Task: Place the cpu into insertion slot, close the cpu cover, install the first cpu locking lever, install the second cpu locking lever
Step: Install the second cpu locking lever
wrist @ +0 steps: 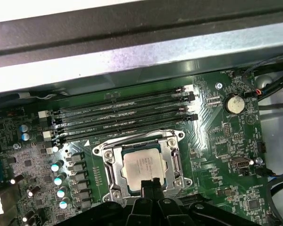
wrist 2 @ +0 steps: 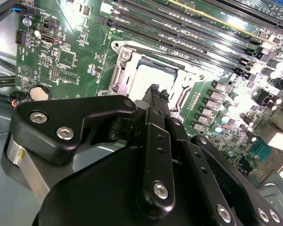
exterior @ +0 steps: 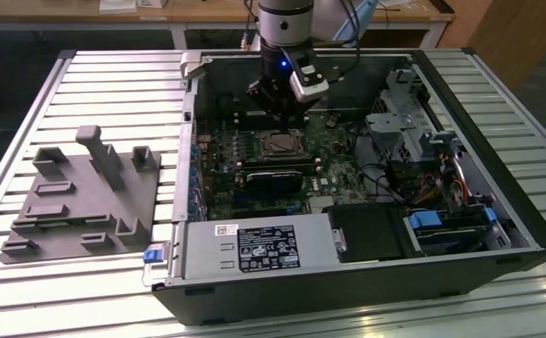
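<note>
The cpu [wrist: 142,164] lies flat in the insertion slot [exterior: 281,144] on the green board, its silvery top [wrist 2: 148,77] showing. The cpu cover [wrist: 175,160] lies down around it as a metal frame [wrist 2: 118,70]. A thin lever rod [wrist: 132,137] runs along the socket's edge beside the memory slots; I cannot tell whether it is latched. My gripper [wrist: 150,184] hangs just above the socket's edge, shut with nothing in it. Its black fingertips [wrist 2: 155,92] are pressed together over the rim of the cover. In the exterior view the gripper [exterior: 278,116] stands inside the open case, right over the socket.
Long black memory slots [wrist: 122,117] run beside the socket. A black block [exterior: 273,179] sits just beyond it, toward the power supply [exterior: 254,246]. The case's metal wall [wrist: 141,56] is close behind the memory slots. A drive cage [exterior: 404,127] and cables fill the exterior view's right; a grey fixture [exterior: 76,197] lies left.
</note>
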Available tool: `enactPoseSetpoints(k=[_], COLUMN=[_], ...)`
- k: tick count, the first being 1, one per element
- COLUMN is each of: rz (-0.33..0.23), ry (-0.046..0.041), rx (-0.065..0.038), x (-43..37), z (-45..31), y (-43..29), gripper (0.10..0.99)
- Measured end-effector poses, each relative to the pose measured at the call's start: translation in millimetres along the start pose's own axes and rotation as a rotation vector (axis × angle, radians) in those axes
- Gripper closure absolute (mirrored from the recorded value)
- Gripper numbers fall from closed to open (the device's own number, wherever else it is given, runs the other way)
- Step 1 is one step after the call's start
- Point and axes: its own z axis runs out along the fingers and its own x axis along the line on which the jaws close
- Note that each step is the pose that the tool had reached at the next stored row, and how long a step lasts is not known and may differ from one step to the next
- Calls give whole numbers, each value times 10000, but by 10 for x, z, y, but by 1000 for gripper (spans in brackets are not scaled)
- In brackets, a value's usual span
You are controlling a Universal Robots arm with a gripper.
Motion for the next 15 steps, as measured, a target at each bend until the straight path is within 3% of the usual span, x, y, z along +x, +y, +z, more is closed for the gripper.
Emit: enactPoseSetpoints(k=[8, 15], rz=[-2, 0], ry=[1, 0], rx=[4, 1], x=[-2, -17], z=[-3, 3], y=[-10, -84], gripper=[980, 980])
